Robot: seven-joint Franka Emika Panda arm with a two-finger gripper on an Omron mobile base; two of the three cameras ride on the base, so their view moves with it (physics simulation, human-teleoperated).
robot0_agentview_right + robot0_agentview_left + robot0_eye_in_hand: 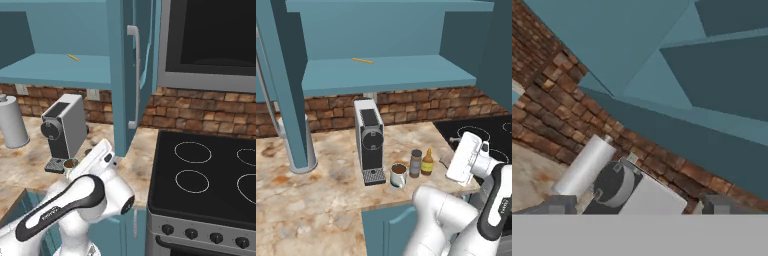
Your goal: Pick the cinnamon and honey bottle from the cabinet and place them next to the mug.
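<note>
In the left base view, the mug point(398, 175), the cinnamon point(415, 163) and the honey bottle point(427, 162) stood in a tight row on the bench point(316, 200), well to the left of the robot's white hand and slightly farther from the base; the two containers sat just beside the mug, which is where the task wants them, so I judged the placing essentially done. The coffee machine point(369, 140) stood just to the left of the mug, and the cabinet point(386, 72) shelf above held nothing but a thin yellow stick point(363, 61). In the right base view, the hand rose up and away from the bench edge, with the coffee machine beyond it to the left and the stove point(210, 185) on its other side; the mug's rim peeked out just past the hand. In the hand view, the gripper point(637, 204) showed its two tips well apart with nothing between them, so it stood released and empty, aimed up at the cabinet's underside, with the coffee machine and a grey cylinder point(584, 167) directly ahead and below.
</note>
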